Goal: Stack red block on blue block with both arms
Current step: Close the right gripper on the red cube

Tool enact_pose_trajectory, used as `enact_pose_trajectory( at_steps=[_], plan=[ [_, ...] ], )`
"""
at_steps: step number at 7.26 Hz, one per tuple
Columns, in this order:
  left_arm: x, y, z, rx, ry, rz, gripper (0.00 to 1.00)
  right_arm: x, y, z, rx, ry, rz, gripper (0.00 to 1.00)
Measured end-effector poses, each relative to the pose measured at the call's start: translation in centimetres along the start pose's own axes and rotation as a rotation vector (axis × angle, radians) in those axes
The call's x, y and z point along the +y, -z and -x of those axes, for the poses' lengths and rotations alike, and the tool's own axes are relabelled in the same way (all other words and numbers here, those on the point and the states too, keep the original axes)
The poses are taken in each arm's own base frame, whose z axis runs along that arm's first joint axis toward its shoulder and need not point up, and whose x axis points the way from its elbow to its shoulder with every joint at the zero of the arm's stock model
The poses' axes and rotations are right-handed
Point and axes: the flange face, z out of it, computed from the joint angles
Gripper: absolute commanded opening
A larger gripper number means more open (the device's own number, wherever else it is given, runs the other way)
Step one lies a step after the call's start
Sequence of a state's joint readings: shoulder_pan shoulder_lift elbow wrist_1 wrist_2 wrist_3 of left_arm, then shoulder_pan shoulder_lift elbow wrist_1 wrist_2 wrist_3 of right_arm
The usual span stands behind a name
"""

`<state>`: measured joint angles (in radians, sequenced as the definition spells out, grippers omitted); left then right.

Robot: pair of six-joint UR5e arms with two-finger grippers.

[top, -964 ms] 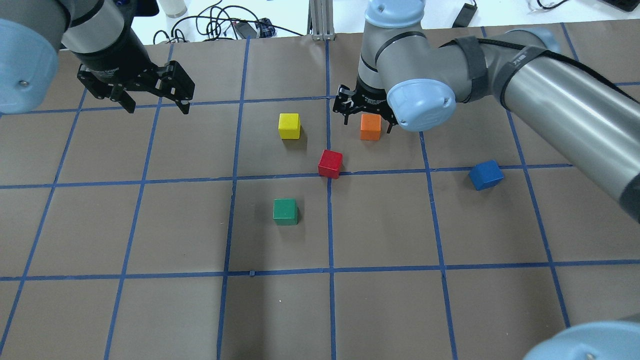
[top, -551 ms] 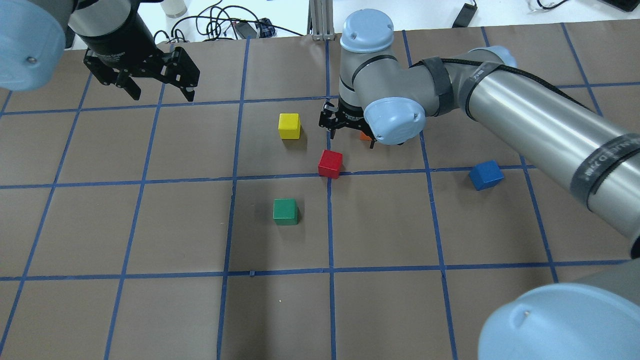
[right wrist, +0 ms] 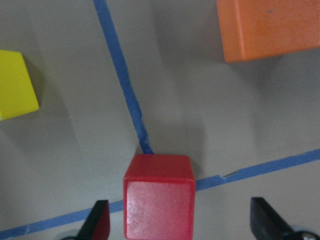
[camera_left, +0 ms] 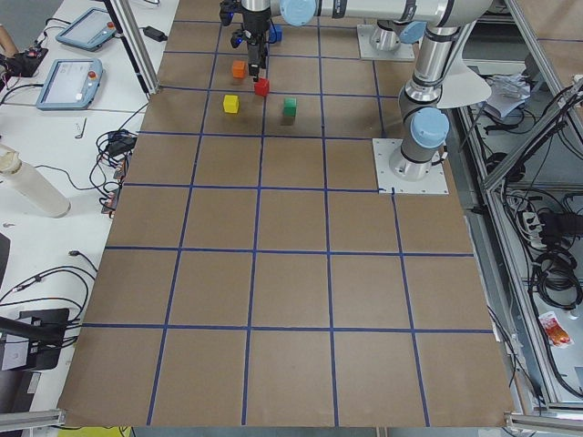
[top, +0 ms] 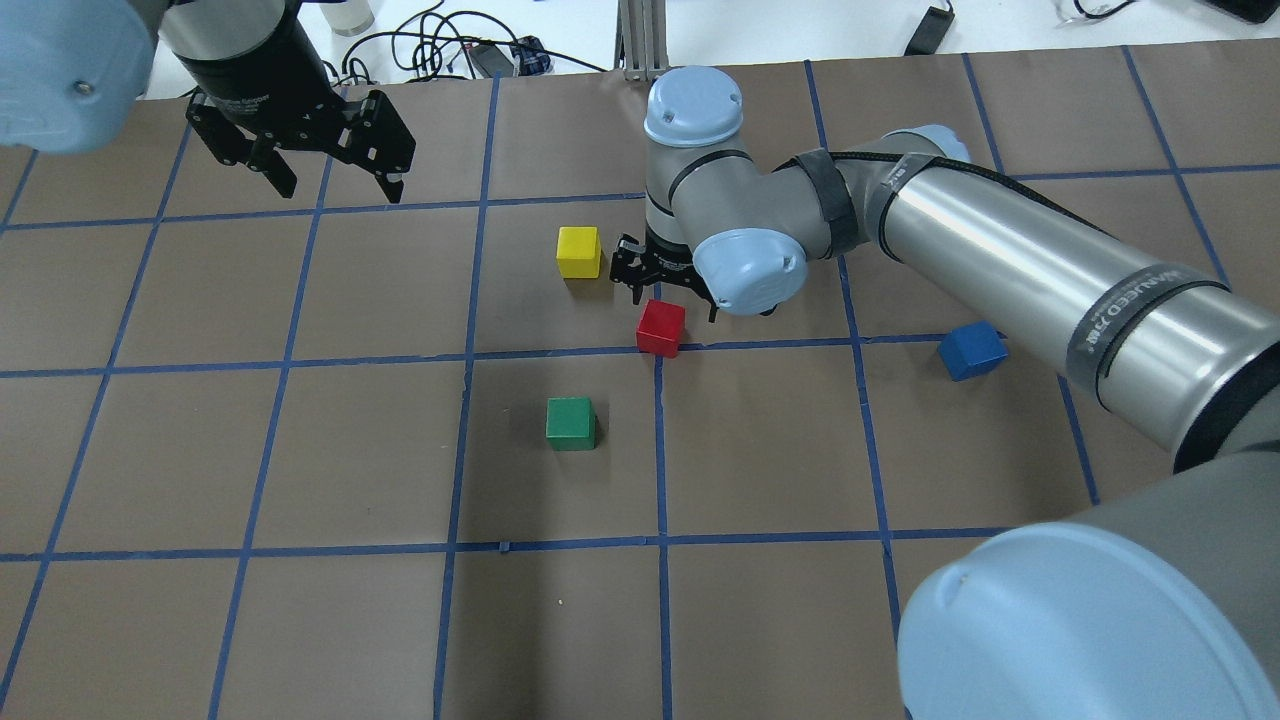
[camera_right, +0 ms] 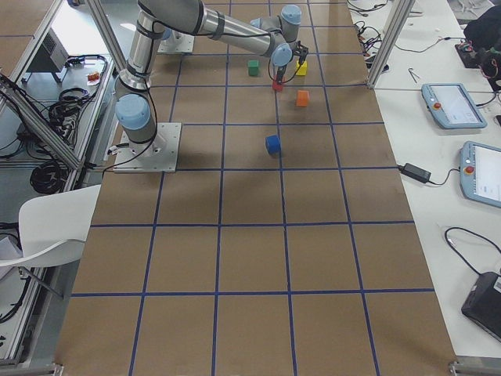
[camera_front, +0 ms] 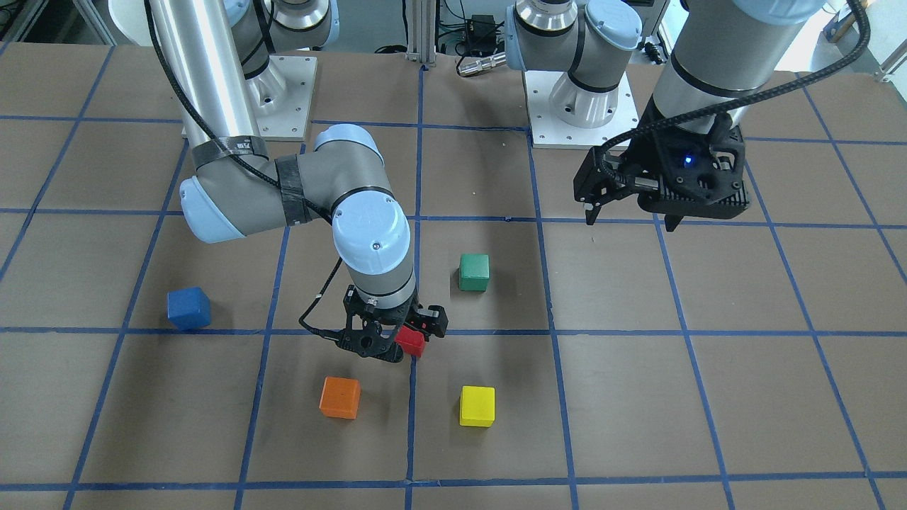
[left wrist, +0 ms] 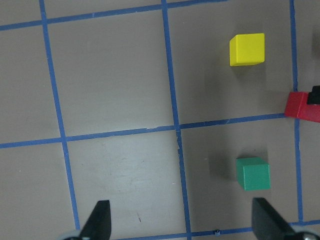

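The red block [top: 661, 327] sits on the brown table near a blue tape crossing. My right gripper [top: 667, 286] is open just over it. In the right wrist view the red block [right wrist: 159, 202] lies between the two spread fingertips [right wrist: 97, 222], nearer the left one. In the front view the gripper [camera_front: 388, 341] partly hides the block [camera_front: 411, 342]. The blue block [top: 971, 350] lies apart to the right, also seen in the front view [camera_front: 188, 308]. My left gripper [top: 340, 185] is open and empty, high over the far left of the table.
A yellow block [top: 579, 251] and a green block [top: 570, 423] stand close to the red one. An orange block [camera_front: 339, 397] lies beside the right gripper, hidden under the arm in the overhead view. Cables lie past the table's far edge.
My right gripper has moved from over the orange block to over the red block, still open. My left gripper has drifted toward the far edge.
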<state>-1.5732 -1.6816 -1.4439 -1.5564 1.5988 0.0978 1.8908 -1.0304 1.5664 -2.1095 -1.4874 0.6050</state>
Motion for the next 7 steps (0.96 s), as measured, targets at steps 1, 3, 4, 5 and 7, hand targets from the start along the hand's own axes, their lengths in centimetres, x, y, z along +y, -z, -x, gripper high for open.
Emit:
enact_pose_trajectory(
  at_steps=[1, 3, 4, 5, 7],
  plan=[
    [0.0, 0.0, -0.1, -0.001, -0.003, 0.001, 1.00, 0.0, -0.7, 0.3, -0.015, 0.000, 0.014, 1.00],
    [0.0, -0.1, -0.2, -0.001, -0.010, 0.003, 1.00, 0.0, -2.3, 0.4, -0.015, 0.000, 0.040, 0.98],
    [0.1, -0.2, -0.3, 0.000, -0.010, 0.005, 1.00, 0.0, -2.8, 0.3, -0.011, -0.001, 0.049, 0.58],
    [0.1, -0.3, -0.3, 0.002, -0.009, 0.006, 1.00, 0.0, -3.2, 0.3, -0.007, -0.002, 0.057, 0.11],
    [0.1, -0.4, -0.4, 0.003, -0.012, 0.007, 1.00, 0.1, -3.4, 0.3, -0.005, -0.003, 0.068, 0.00]
  ],
)
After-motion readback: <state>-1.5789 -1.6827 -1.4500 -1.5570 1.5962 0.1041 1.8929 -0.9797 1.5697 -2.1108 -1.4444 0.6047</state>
